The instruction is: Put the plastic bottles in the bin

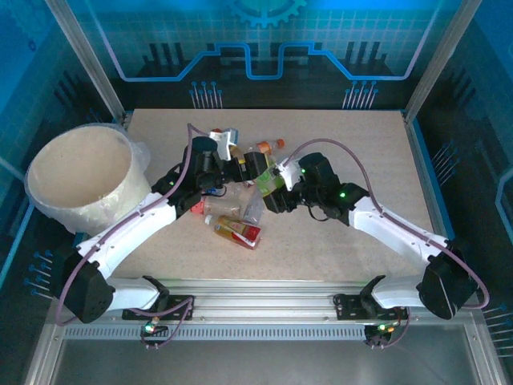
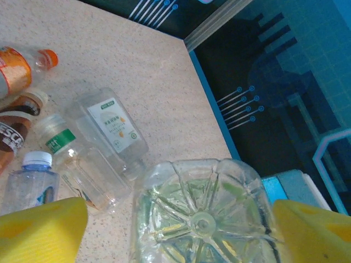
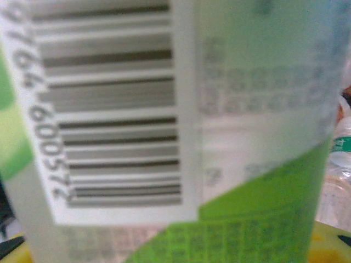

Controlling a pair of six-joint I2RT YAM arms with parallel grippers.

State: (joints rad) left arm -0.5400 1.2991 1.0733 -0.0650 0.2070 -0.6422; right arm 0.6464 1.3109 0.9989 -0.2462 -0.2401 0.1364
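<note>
Bottle with clear ribbed base [image 2: 203, 219] sits between parted jaws of left gripper [image 2: 178, 233]; right gripper [image 3: 170, 253] clamps green-labelled bottle [image 3: 219, 142].

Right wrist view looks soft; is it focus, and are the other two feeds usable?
Right wrist: the green-labelled bottle sits too close to the lens, so its barcode and print are out of focus. Left wrist: sharp, the clear bottle base and table grain crisp. Top external: even light, blue cast from the backdrop, no glare.
</note>
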